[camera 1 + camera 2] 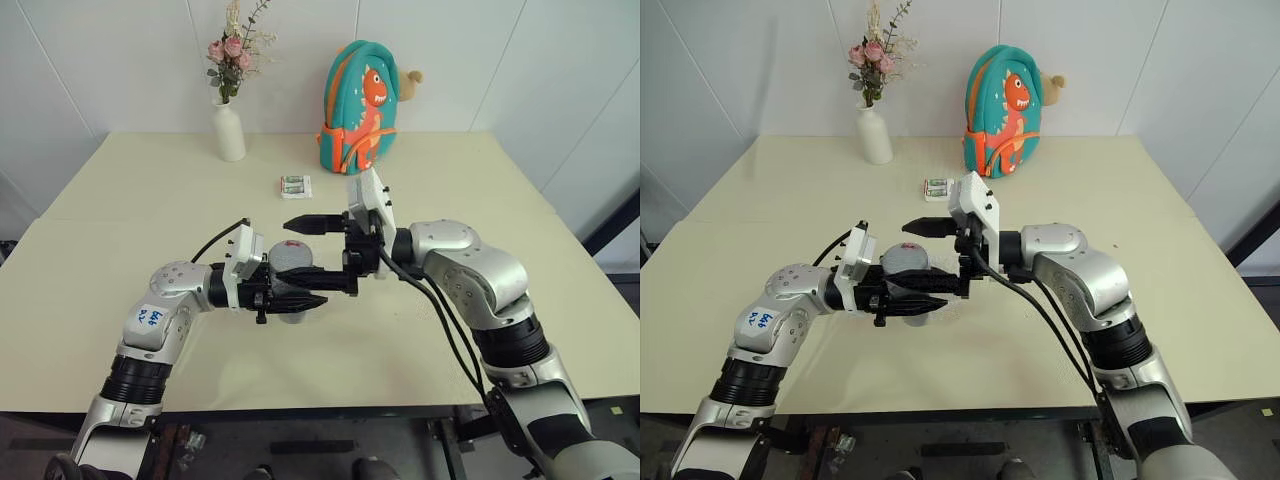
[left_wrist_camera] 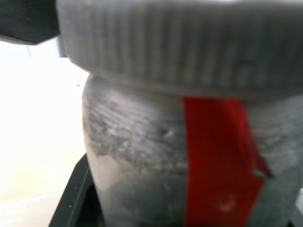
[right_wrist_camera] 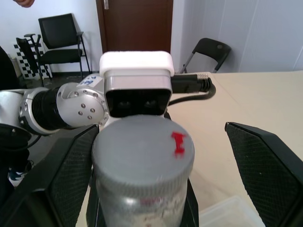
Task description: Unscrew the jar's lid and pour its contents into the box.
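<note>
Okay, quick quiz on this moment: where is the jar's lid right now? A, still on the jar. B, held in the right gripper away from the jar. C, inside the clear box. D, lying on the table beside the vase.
A: the lid sits on top of the jar, which the left gripper holds, while the right gripper stands open with one finger on each side of the lid.

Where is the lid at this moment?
In the head views the lid sits on the jar, held above the table's near middle by the left gripper, between the right gripper's open jaws.
</note>
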### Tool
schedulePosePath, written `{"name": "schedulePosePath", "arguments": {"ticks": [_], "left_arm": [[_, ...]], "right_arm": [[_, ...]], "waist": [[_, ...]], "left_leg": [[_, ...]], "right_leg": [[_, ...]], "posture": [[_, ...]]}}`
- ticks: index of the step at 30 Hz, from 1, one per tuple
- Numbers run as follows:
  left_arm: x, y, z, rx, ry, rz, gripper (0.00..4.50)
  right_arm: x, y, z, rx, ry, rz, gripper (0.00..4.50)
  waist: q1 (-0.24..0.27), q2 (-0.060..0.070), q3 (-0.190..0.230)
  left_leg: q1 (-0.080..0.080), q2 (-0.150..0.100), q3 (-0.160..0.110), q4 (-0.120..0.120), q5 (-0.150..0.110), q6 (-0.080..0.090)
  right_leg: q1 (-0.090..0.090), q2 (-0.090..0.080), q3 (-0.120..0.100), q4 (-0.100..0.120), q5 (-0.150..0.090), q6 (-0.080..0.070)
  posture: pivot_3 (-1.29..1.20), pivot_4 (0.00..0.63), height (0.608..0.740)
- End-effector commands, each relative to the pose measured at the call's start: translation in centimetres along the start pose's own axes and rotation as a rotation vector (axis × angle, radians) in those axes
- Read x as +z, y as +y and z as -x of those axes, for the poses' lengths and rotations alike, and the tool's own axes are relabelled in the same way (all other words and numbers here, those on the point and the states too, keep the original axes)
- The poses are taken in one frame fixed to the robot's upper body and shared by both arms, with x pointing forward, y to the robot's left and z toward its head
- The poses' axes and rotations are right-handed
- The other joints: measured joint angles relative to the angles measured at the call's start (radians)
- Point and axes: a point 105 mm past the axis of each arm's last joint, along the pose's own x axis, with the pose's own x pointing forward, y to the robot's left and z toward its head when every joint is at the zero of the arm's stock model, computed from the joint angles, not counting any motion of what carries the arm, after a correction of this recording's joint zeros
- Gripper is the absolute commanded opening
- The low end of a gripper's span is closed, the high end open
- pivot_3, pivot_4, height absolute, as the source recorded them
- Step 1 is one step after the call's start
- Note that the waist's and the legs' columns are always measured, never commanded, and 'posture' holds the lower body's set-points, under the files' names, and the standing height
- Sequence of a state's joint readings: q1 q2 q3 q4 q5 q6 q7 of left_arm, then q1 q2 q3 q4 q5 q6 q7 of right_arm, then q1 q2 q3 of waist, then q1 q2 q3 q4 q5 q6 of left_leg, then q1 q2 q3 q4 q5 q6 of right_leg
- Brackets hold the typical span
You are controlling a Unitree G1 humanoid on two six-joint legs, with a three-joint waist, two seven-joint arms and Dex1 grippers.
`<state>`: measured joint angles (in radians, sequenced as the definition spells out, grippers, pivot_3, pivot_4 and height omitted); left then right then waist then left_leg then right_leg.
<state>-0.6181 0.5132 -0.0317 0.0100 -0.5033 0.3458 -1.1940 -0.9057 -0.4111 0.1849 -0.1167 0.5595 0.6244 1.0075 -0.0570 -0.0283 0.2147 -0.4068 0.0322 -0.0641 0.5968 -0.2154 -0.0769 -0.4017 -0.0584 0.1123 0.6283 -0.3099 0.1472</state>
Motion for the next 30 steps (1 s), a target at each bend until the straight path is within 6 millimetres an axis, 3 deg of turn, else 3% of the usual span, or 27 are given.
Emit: {"name": "schedulePosePath", "arguments": {"ticks": [1,9,21,30], "left_arm": [[1.3,-0.4,-0.1,-0.03,-0.017,-0.067,2.06],[1.0,-0.4,0.1,-0.026,-0.005,-0.064,2.06],[1.0,-0.5,0.2,-0.024,-0.01,-0.062,2.06],[0.9,-0.6,0.1,-0.028,-0.013,-0.057,2.06]], "right_arm": [[0.6,-1.2,2.2,-0.084,0.001,0.043,4.47],[0.5,-1.0,3.3,-0.077,0.02,0.034,4.47],[0.4,0.7,3.7,0.038,0.035,-0.011,4.47],[1.5,1.1,1.4,0.072,-0.025,-0.006,4.47]], "waist": [[0.001,0.0,0.0],[0.001,0.0,0.0],[0.0,0.0,0.0],[0.0,0.0,0.0]], "left_leg": [[0.0,0.0,0.0,0.0,0.0,0.0],[0.0,0.0,0.0,0.0,0.0,0.0],[0.0,0.0,0.0,0.0,0.0,0.0],[0.0,0.0,0.0,0.0,0.0,0.0]], "right_leg": [[0.0,0.0,0.0,0.0,0.0,0.0],[0.0,0.0,0.0,0.0,0.0,0.0],[0.0,0.0,0.0,0.0,0.0,0.0],[0.0,0.0,0.0,0.0,0.0,0.0]], "posture": [[0.0,0.15,0.74],[0.0,0.15,0.74],[0.0,0.15,0.74],[0.0,0.15,0.74]]}}
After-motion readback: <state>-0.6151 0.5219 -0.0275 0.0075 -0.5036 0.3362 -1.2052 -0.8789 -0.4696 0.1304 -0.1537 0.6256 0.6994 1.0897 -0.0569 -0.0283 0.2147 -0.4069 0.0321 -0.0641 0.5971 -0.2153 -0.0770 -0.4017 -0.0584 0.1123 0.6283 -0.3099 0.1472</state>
